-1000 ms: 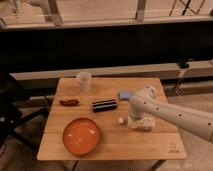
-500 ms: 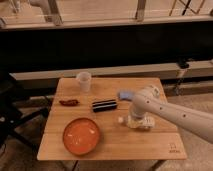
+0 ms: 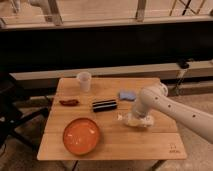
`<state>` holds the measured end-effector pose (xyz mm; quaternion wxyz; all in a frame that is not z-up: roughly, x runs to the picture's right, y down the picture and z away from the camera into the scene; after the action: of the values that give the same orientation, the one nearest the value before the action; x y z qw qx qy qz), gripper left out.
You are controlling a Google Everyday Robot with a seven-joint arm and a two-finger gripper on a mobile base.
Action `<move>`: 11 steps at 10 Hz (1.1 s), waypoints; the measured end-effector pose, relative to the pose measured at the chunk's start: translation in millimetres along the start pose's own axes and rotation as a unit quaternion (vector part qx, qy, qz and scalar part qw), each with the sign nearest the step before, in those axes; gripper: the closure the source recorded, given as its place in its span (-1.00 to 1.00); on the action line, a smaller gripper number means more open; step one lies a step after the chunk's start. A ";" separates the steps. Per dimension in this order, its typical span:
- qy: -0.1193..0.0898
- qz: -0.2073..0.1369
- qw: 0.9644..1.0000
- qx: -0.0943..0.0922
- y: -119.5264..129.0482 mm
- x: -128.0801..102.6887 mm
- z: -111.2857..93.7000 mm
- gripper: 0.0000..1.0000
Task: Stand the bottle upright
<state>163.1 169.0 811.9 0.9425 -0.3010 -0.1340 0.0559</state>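
Note:
The bottle (image 3: 126,119) is in my gripper above the wooden table (image 3: 150,145), right of centre; only its pale cap end and a bit of clear body show left of my arm. My gripper (image 3: 137,120) is a little above the table, holding the bottle, at the end of the white arm (image 3: 170,107) that comes in from the right. The arm's wrist hides most of the bottle and the fingers.
A translucent white cup (image 3: 84,81) stands at the back left. A red chili-like item (image 3: 69,102) lies left, a black bar (image 3: 104,105) in the middle, a blue object (image 3: 126,94) behind the gripper, an orange plate (image 3: 81,135) at front left.
The gripper has stayed at the bottle, rising slightly. The other objects have not moved.

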 end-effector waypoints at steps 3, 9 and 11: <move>-0.034 -0.012 0.999 -0.031 -2.4 -6.7 -2.8 1.00; -0.076 -0.029 0.996 -0.043 -5.2 -13.1 -23.2 1.00; -0.092 -0.028 0.994 -0.046 -4.3 -8.3 -31.9 1.00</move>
<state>164.4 146.3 787.6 0.9124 -0.3339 -0.2312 0.0511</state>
